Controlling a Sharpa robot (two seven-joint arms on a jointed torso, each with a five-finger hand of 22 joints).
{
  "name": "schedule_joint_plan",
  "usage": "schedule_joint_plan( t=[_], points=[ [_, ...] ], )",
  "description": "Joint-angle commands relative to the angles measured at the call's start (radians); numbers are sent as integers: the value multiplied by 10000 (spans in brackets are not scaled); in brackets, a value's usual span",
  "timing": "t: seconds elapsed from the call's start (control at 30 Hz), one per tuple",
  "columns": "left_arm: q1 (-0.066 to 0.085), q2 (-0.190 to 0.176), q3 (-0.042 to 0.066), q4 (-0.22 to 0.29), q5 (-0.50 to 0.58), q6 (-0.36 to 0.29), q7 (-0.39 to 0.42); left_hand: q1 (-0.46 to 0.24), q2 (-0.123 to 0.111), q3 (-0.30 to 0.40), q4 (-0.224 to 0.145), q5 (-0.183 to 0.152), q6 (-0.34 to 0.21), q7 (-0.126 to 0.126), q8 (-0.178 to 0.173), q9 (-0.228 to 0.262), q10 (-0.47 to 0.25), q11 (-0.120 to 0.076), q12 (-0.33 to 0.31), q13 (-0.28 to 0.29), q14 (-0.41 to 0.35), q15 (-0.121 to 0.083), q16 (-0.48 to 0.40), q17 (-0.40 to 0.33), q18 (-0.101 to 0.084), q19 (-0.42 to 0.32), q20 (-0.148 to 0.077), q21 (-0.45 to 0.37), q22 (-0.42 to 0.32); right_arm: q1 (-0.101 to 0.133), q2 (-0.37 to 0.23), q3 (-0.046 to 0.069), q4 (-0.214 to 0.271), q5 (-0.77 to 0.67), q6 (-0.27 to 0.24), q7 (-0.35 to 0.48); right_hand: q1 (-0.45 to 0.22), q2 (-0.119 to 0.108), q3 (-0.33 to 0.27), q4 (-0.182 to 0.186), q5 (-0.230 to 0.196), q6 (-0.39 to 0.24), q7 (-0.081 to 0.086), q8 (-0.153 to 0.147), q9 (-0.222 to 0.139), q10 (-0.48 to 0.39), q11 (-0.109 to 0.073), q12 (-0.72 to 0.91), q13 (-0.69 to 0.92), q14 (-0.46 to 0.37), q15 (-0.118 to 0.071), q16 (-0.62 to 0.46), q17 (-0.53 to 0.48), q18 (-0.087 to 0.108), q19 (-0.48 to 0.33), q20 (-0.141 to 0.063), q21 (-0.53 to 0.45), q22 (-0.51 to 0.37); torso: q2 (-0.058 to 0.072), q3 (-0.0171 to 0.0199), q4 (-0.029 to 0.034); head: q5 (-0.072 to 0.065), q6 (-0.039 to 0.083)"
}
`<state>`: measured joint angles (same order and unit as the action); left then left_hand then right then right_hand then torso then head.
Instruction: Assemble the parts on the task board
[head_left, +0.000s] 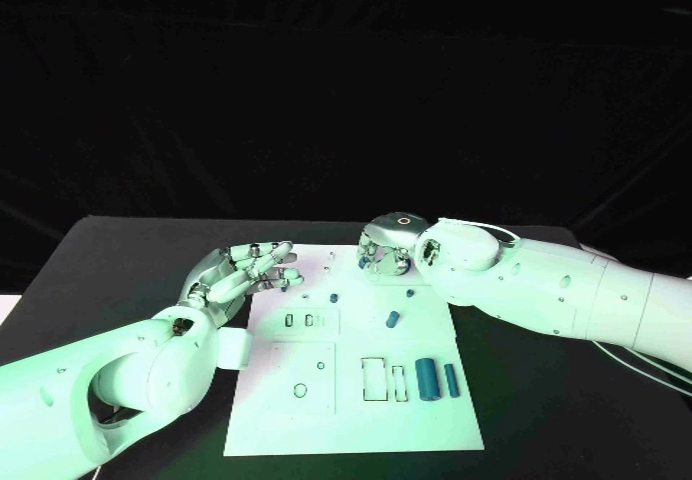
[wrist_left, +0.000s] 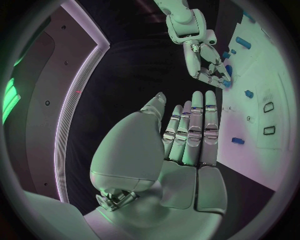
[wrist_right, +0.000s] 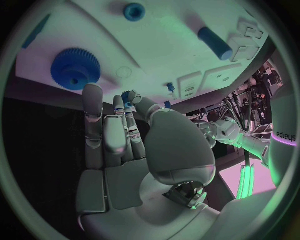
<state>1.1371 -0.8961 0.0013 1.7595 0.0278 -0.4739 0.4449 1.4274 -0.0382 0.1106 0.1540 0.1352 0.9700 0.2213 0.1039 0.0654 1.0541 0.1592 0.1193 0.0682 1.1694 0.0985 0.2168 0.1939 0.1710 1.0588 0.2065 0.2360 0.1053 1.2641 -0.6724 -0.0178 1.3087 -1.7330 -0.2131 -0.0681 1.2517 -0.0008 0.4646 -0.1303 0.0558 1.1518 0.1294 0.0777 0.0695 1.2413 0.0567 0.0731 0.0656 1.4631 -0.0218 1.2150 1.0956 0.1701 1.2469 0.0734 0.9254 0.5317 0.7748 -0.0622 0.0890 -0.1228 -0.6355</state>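
While both arms reach in over the black table (head_left: 130, 255), the white task board (head_left: 361, 400) lies in the middle of it, its long side running away from the robot. The left hand (head_left: 245, 268) hovers at the board's far left corner, only partly open, holding nothing; the left wrist view shows the same partly open hand (wrist_left: 187, 145). The right hand (head_left: 387, 248) sits at the board's far edge, fingers pointed down. In the right wrist view its thumb and a fingertip (wrist_right: 128, 102) appear to pinch a small blue part (wrist_right: 127, 98), though the piece is tiny and partly hidden.

On the board, a short blue peg (head_left: 392, 319) lies tilted near the centre, with a smaller blue piece (head_left: 333, 297) just beyond it to the left. Two blue cylinders, a thick one (head_left: 427, 379) and a thin one (head_left: 451, 380), lie side by side near the right edge. The right wrist view also shows a blue gear (wrist_right: 75, 68) flat on the board, close to the right hand's fingers.
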Motion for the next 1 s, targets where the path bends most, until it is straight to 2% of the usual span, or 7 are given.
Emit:
schedule_joint_plan(
  t=[0.03, 0.17, 0.3, 0.43, 0.7, 0.87, 1.0],
  points=[
    [11, 16, 8, -8, -70, 237, -22, 37, 5, 21, -52, -30, -34, 54, -53, -10, -45, 47, -40, -13, 7, 38, -63, 13, 101, 60, 8, -62, -14, 2, 39, 12, 42, 152, -1276, -294, 31, 137, 130, 62, 24, 202, -124, 132, 217, 56, -5, 28, 7, 493, -67, 40, 10, 6, 64, -20, 51, 37, 18, -13, 36, 52, 18],
    [11, 18, 8, -29, -79, 221, -48, 31, 1, 20, -60, -31, -43, 60, -60, -10, -57, 52, -50, -14, -4, 44, -73, 19, 98, 57, 11, -72, -19, 4, 214, 28, -44, 229, -1407, -445, 4, 92, 178, 107, 2, 199, -121, 124, 231, 64, -4, -6, 2, 468, -64, 14, -42, 2, 43, -13, 99, 71, 40, -3, 42, 77, 57],
    [11, 17, 8, -14, -82, 229, -55, 31, 1, 20, -60, -31, -43, 60, -60, -10, -57, 52, -50, -14, -4, 44, -73, 19, 98, 57, 11, -72, -19, 8, 477, 37, -258, 251, -1501, -547, -30, 34, 198, 148, -4, 185, -114, 110, 239, 55, 4, -35, -3, 448, -57, -3, -76, 1, 17, -4, 127, 86, 44, -28, 37, 110, 72],
    [11, 23, 8, 6, -83, 247, -59, 31, 1, 20, -60, -31, -43, 60, -60, -10, -57, 52, -50, -14, -4, 44, -73, 19, 98, 57, 11, -72, -19, 10, 797, 41, -521, 254, -1593, -670, -78, -41, 205, 201, -6, 173, -109, 96, 248, 40, 15, -63, -6, 432, -47, 5, -79, -2, -5, 7, 170, 123, 61, -25, 57, 118, 64],
    [14, 29, 8, 23, -85, 285, -47, 31, 1, 23, -71, -30, -44, 61, -63, -9, -63, 55, -56, -14, -17, 49, -84, 25, 96, 53, 13, -82, -24, 0, 1306, 43, -1029, 253, -1413, -725, -99, -100, 230, 245, -1, 137, -97, 67, 252, -10, 31, -95, -13, 419, -35, 22, -72, -2, -40, 21, 199, 136, 114, -53, 163, 96, 39],
    [15, 44, 8, 10, -86, 290, -46, 32, 1, 23, -73, -30, -43, 61, -63, -8, -62, 55, -57, -14, -19, 49, -86, 26, 95, 53, 14, -84, -25, -16, 1491, 43, -1240, 246, -1304, -734, -98, -106, 247, 257, 6, 124, -91, 57, 253, -28, 36, -102, -14, 418, -30, 39, -54, -2, -49, 26, 209, 142, 146, -80, 183, 47, 71],
    [16, 52, 9, 12, -86, 292, -46, 32, 1, 23, -73, -30, -43, 61, -63, -8, -62, 55, -57, -14, -19, 49, -86, 26, 95, 53, 14, -84, -25, -32, 1618, 42, -1380, 243, -1202, -697, -100, -131, 265, 273, 12, 106, -82, 43, 254, -52, 45, -107, -15, 416, -23, 61, -34, -3, -66, 35, 225, 152, 149, -75, 177, 59, 38]
  ],
)
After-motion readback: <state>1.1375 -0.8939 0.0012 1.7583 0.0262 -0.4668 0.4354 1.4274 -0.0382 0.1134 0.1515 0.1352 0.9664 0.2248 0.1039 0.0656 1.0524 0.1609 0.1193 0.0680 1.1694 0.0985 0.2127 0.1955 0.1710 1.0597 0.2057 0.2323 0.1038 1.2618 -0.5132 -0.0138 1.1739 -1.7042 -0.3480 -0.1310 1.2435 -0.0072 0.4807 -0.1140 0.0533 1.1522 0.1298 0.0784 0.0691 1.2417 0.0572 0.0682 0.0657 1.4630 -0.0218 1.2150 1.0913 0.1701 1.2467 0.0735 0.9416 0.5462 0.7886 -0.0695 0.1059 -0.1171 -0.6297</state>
